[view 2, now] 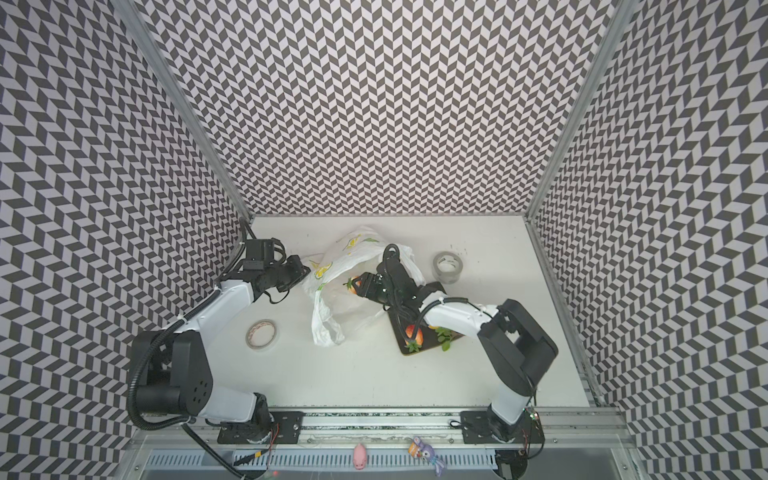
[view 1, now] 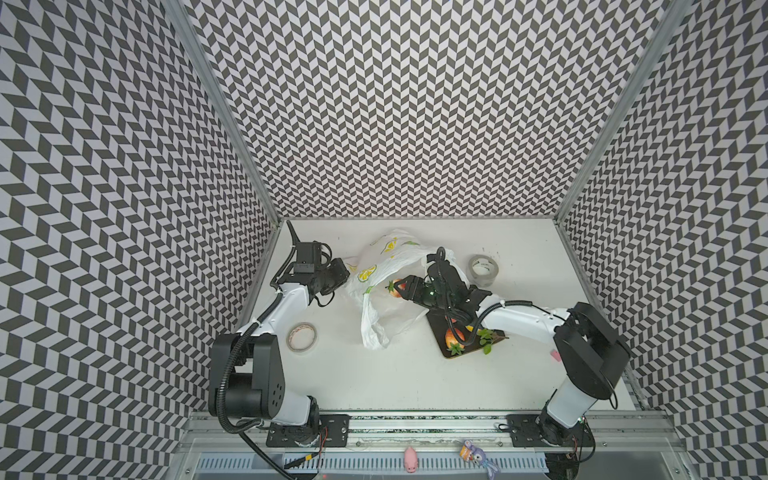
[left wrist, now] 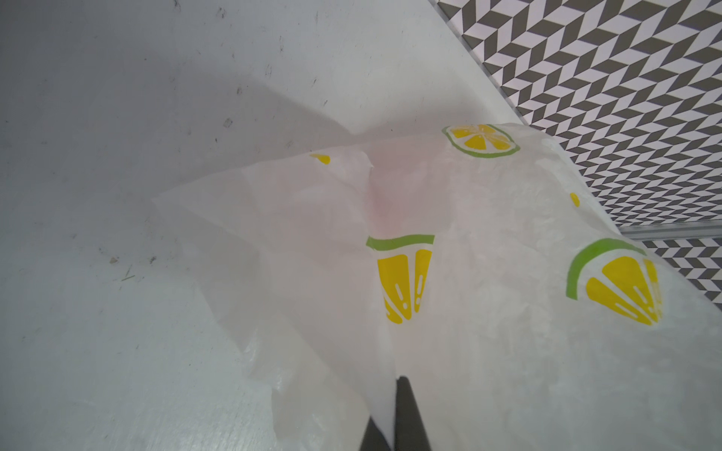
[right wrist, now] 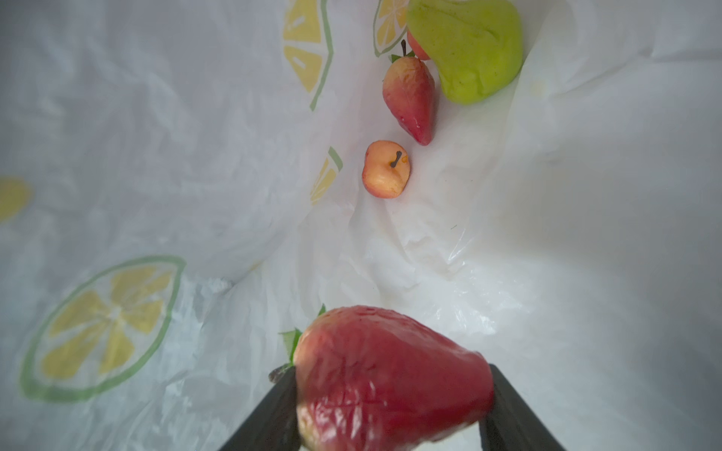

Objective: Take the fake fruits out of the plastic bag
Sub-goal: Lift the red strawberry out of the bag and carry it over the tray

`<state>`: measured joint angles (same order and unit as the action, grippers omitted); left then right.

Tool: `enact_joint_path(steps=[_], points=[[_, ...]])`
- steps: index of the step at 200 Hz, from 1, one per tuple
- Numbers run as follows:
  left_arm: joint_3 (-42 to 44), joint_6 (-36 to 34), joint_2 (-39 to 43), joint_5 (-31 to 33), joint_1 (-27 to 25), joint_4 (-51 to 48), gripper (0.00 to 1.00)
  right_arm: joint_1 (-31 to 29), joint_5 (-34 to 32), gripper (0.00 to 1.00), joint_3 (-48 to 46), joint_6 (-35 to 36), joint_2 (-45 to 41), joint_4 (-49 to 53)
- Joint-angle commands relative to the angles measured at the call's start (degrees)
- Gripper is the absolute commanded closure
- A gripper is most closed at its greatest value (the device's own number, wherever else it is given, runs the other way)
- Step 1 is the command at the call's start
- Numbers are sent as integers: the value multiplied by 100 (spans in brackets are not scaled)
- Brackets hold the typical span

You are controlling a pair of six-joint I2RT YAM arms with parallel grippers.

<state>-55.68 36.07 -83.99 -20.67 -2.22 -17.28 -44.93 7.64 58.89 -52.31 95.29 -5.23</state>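
My right gripper (right wrist: 392, 394) clamps a glossy strawberry (right wrist: 383, 351) across its widest part at the mouth of the plastic bag (right wrist: 156, 156); I judge it light, rigid, slippery. My left gripper (left wrist: 390, 433) pinches the flimsy bag's edge. A pear (right wrist: 469, 50), peach (right wrist: 386, 170) and second strawberry (right wrist: 412, 101) lie deeper inside.

White scuffed table (view 1: 374, 382), crinkled lemon-print plastic bag (view 1: 376, 316) lying near its middle, 1 tan tape roll (view 1: 292, 341) left of the bag, 1 grey tape roll (view 1: 482, 281) right of the bag and farther back, dark square tray (view 1: 437, 330) just beside the bag's right edge.
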Motion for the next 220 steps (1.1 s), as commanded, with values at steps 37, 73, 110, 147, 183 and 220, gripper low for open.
enact_joint_path(steps=[37,73,110,147,183,220], points=[[207,456,328,243,37,96,100,-31,326,64,-184,946,-1547,1144],[384,849,588,377,28,168,100,-25,423,64,63,1379,-2335,2345],[409,910,662,445,28,220,100,46,1,64,92,1303,-3546,3179],[356,927,596,423,28,260,100,777,-393,64,450,1333,-4228,4391],[309,860,591,438,28,185,100,1757,-838,64,404,1467,-4320,4864],[200,896,567,548,30,7,100,2754,-577,65,-111,1777,-3993,4269]])
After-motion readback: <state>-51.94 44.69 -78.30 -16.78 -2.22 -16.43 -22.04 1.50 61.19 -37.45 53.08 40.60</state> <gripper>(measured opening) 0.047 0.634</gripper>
